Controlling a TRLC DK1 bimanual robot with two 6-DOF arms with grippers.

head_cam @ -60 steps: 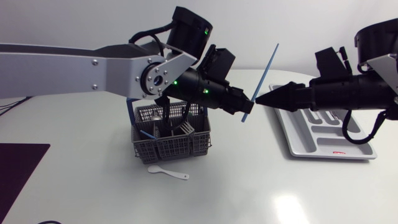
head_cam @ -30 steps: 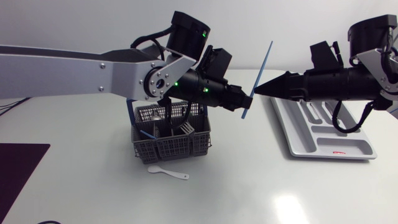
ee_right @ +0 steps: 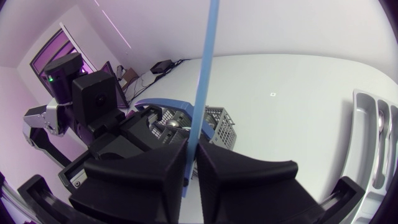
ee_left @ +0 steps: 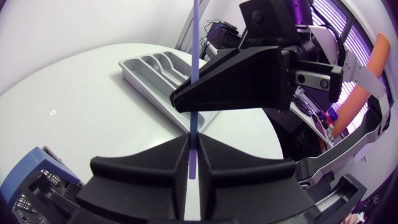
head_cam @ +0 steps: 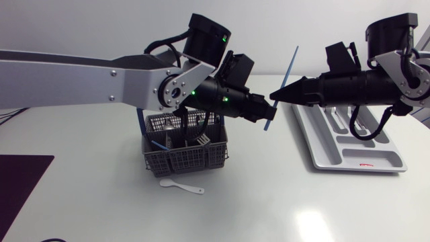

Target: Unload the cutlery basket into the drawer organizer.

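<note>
Both pairs of jaws clamp the blue stick (head_cam: 293,62), covering its middle.

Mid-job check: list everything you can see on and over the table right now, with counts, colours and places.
blue stick: one, thin, tilted, held in the air between basket and organizer.
cutlery basket: one, grey with a blue handle, on the table under the left arm.
cutlery in the basket: several pieces, metal plus one with a blue handle; exact count unclear.
white spoon: one, lying on the table just in front of the basket.
drawer organizer: one, light grey, on the table's right side under the right arm; some compartments hold metal cutlery.
table: one, white.
left claw: black, shut on the blue stick's lower part.
right claw: black, shut on the same stick just above it.
</note>
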